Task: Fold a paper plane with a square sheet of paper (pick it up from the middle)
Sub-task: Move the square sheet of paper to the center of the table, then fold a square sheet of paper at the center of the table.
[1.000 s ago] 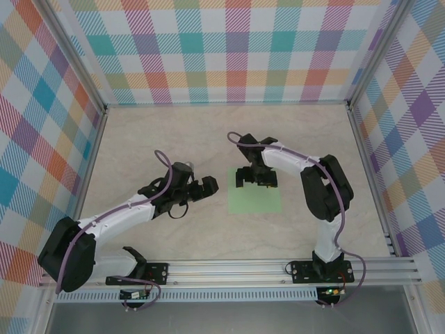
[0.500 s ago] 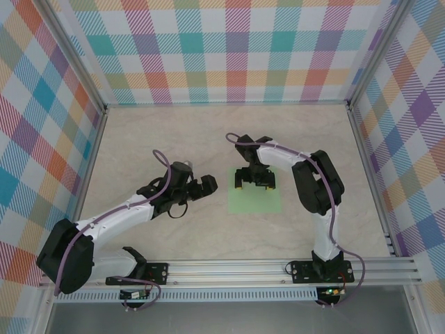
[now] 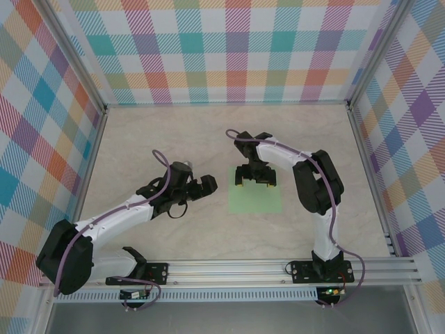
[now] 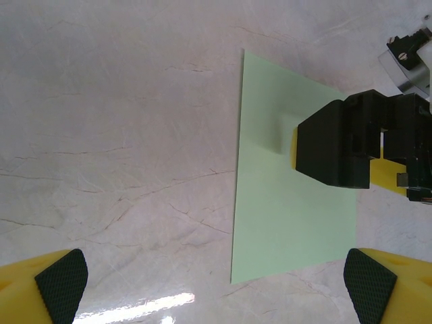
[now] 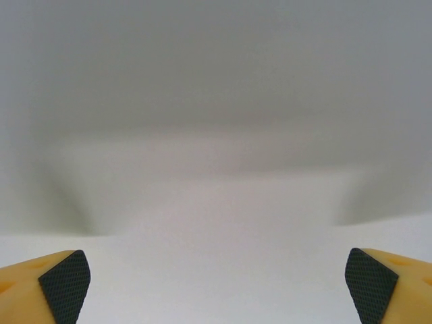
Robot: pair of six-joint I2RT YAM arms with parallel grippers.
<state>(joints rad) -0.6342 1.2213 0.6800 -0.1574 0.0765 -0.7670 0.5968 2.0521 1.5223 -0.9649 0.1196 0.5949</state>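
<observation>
square sheet of paper (image 3: 255,202) lies flat beneath the wide-open right gripper (image 3: 255,184), which should settle on its middle and pinch gently, left gripper (image 3: 208,186) equally wide alongside.

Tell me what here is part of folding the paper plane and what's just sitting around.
For the job: square sheet of paper, right claw over it, left claw beside it.
Just there: table, checked walls, metal rail.

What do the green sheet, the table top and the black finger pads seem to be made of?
Green sheet: thin matte paper, lying flat, sharp edges. Table top: probably marble-look laminate or stone, glossy, veined, with a light reflection. Finger pads: likely rubber, cross-hatched texture.
</observation>
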